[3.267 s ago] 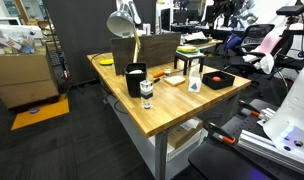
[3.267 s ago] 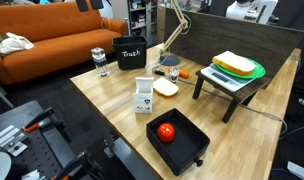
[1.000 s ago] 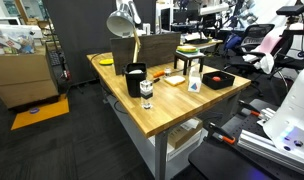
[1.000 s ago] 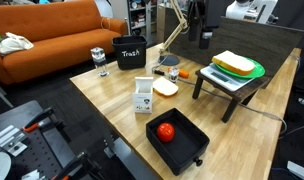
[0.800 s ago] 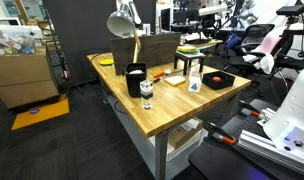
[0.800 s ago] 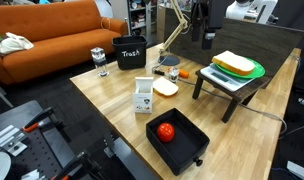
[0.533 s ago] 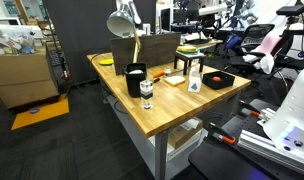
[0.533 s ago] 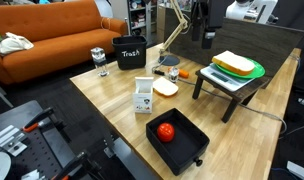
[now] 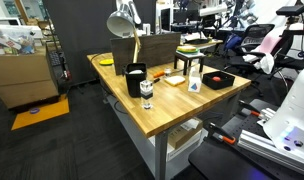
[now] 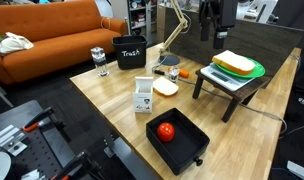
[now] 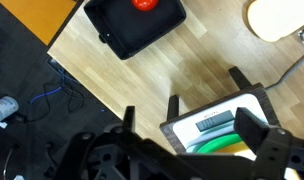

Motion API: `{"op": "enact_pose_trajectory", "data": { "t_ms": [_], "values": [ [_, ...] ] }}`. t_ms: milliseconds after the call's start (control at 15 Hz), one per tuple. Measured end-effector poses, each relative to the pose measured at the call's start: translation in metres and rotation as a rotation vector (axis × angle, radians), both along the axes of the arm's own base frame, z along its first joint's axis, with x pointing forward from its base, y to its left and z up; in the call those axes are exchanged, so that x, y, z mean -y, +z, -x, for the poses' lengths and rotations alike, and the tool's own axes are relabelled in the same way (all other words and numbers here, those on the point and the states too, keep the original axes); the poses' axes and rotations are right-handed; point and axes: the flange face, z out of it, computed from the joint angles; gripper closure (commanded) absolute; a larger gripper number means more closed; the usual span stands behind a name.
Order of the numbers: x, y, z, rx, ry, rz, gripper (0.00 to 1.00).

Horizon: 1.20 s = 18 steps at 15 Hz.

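Office-like lab space, orange sofa (image 10: 47,40), office chairs (image 9: 257,45), wooden workbench (image 9: 167,112), cardboard box (image 9: 22,78)

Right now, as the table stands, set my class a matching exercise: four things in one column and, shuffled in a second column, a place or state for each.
Things
1. round red thing
2. black bin
3. green plate
4. gripper

Places or states
A. on the small black stand
B. open, up in the air
C. inside the black tray
D. next to the clear glass

Pairs: 1-C, 2-D, 3-A, 4-B
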Motion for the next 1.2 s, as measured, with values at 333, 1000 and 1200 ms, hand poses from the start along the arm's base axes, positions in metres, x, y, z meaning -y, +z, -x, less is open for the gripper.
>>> {"op": "enact_pose_trajectory", "data": {
  "t_ms": [333,1000,1200],
  "values": [
    [0.012,-0.019,-0.021,0.008,0.022,0.033,0.19],
    [0.043,-0.058,-0.048,0.015,-0.045,-0.033,0.87],
    [0.049,-0.066,-0.053,0.007,-0.054,-0.039,1.00]
  ]
}}
